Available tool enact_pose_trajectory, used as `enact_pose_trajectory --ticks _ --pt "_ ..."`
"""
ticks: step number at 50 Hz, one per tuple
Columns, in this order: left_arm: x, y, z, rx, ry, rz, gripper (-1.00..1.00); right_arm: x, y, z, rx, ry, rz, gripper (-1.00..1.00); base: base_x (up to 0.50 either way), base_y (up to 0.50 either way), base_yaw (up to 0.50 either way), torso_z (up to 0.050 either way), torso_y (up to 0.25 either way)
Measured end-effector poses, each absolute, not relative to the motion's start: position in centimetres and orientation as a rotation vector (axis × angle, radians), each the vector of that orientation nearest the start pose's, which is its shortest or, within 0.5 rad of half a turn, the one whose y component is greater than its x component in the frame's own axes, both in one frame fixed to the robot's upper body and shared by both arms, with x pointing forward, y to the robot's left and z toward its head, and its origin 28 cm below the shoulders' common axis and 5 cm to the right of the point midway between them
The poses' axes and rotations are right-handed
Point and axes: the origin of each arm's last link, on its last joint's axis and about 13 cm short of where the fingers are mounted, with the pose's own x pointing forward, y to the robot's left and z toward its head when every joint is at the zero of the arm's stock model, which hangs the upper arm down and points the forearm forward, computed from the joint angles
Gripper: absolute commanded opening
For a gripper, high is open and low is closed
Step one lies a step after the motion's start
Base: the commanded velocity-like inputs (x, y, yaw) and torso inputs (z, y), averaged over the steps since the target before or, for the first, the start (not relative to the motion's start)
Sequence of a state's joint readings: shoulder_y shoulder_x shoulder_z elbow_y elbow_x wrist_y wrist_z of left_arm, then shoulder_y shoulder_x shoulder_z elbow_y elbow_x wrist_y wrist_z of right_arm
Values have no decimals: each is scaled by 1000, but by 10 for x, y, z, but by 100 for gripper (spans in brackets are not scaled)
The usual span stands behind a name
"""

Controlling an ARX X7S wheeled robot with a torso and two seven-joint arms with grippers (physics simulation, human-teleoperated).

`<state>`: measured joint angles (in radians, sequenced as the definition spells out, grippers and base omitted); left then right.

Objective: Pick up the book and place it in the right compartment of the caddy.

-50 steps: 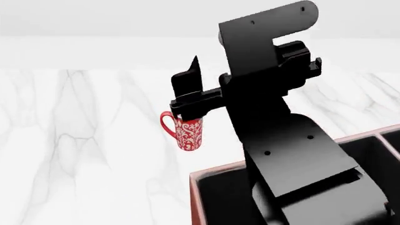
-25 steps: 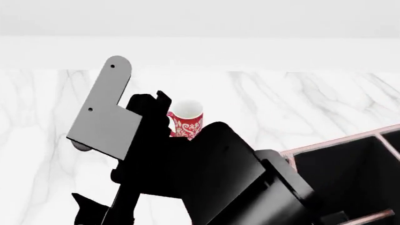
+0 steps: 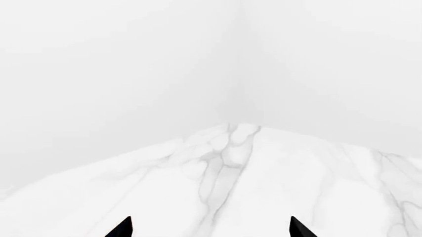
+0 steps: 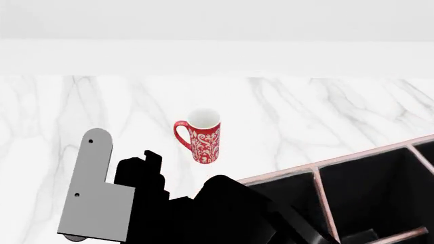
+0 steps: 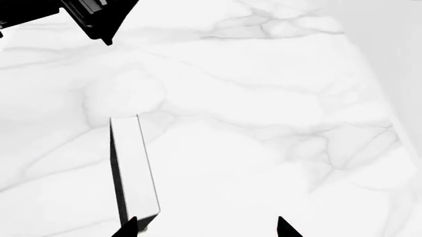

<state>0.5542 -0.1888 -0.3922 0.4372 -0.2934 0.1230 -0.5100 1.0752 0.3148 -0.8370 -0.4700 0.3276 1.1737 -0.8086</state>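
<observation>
The book (image 5: 135, 163) shows only in the right wrist view. It stands on the marble table with its white page edges and a thin black cover side showing. My right gripper (image 5: 205, 228) is open and empty, and one fingertip (image 5: 128, 228) is right by the book's near end. My left gripper (image 3: 209, 229) is open and empty over bare marble, facing a wall corner. The caddy (image 4: 352, 158) sits at the lower right of the head view, with a reddish-brown rim and black compartments. The book is hidden in the head view.
A red-and-white patterned mug (image 4: 200, 140) stands upright on the table, left of the caddy. A black arm with a grey bracket (image 4: 95, 203) fills the head view's lower left. Part of another black arm (image 5: 92, 15) shows in the right wrist view. A white wall runs behind the table.
The black arm has swung from the upper middle of the head view down to its lower left. The mug and more of the caddy are now uncovered.
</observation>
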Motion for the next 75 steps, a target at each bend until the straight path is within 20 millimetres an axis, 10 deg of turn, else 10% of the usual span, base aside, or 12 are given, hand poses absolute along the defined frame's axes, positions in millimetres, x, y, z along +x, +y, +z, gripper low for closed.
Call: enact_pose_trajectory --ticks 71,72,75 --pt "93 306 53 58 -94 741 100 303 1 110 -578 438 1542 100 0 0 0 0 0" --pt "93 306 53 58 -94 740 100 303 1 109 -578 441 1544 -100 0 0 0 0 0" --pt "94 306 53 58 -94 737 100 302 2 106 -578 448 1551 -100 0 0 0 0 0"
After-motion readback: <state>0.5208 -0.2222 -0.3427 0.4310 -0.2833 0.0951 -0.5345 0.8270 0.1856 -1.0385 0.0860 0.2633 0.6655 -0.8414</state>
